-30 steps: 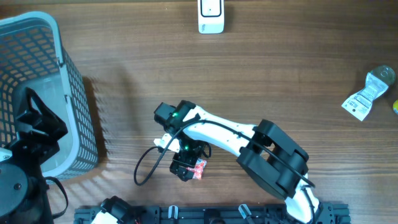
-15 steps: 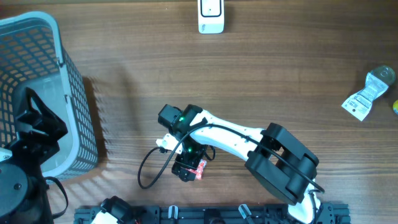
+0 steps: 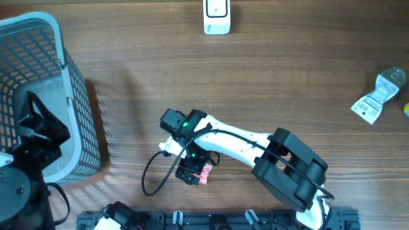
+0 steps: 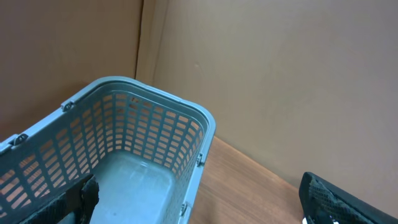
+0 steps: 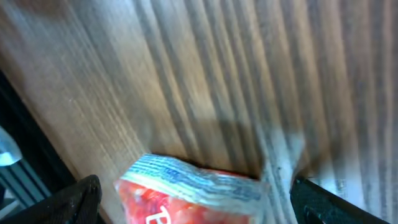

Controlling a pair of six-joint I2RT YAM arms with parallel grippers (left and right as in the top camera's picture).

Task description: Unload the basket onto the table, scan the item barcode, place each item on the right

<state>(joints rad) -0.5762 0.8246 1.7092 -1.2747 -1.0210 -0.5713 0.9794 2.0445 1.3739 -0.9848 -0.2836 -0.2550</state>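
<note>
While my left fingers [image 3: 39,128] hang released above the grey basket [image 3: 78,96], nothing on that side has moved. At the middle, my right fingers [image 3: 191,171] are spread wide and grasp nothing. They have settled over the red packet [image 3: 205,172], which lies on the counter [image 3: 287,76] near its front edge, and my elbow has swung outward. The packet has not shifted, so I judge the pickup is still ahead, with the white scanner [image 3: 216,16] well apart at the far edge.

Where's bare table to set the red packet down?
Free: the wood between the white device, the basket and the right arm; also between that arm and the silver pouch. Crowded: the front edge around the red packet, right end effector and cable.
</note>
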